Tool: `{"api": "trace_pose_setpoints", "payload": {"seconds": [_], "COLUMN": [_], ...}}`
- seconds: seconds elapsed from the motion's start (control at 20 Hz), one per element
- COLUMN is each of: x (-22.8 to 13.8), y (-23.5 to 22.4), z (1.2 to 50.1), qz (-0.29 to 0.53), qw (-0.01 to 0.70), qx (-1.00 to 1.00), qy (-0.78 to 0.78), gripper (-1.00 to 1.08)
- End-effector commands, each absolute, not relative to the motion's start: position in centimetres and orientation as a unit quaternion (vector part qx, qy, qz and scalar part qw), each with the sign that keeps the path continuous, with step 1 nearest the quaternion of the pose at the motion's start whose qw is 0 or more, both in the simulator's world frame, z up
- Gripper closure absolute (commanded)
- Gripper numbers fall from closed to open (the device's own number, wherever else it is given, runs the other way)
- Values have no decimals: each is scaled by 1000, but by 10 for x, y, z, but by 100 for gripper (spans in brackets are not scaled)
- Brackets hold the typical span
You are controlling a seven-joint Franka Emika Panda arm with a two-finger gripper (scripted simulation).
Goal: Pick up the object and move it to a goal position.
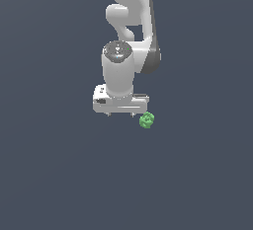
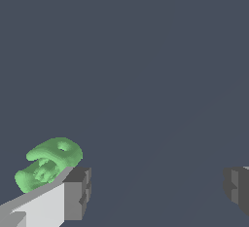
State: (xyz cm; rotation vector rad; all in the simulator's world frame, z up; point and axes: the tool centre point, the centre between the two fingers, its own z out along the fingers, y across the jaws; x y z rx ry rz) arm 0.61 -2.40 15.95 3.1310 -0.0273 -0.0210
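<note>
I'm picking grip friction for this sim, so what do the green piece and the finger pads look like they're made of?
Green object: looks like smooth moulded plastic, with soft highlights, rounded lumps and holes; being a render, that is only a guess. Finger pads: dark grey, matte and ribbed, like rubber, on flat white finger bodies. Gripper: open, object outside it.

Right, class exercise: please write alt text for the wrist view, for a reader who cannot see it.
A small bright green lumpy object lies on a plain dark grey surface, just outside one dark-padded finger of the white robot gripper. The gripper's jaws are wide open with nothing between them; the second finger shows only at the picture's edge.
</note>
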Motion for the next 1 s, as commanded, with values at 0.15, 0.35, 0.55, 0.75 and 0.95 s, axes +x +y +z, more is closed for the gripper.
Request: {"api": "trace_pose_setpoints", "payload": {"seconds": [0.15, 0.35, 0.55, 0.75, 0.95], "x": [7, 10, 11, 10, 9], "y": [-21, -14, -13, -12, -5], "z": [160, 160, 161, 160, 156], "qz": [-6, -5, -5, -5, -5], "qw": [2, -8, -10, -9, -9], "qx": [1000, 1000, 1000, 1000, 1000], "qy": [-7, -1, 2, -3, -15], "gripper": [-92, -92, -92, -92, -92]}}
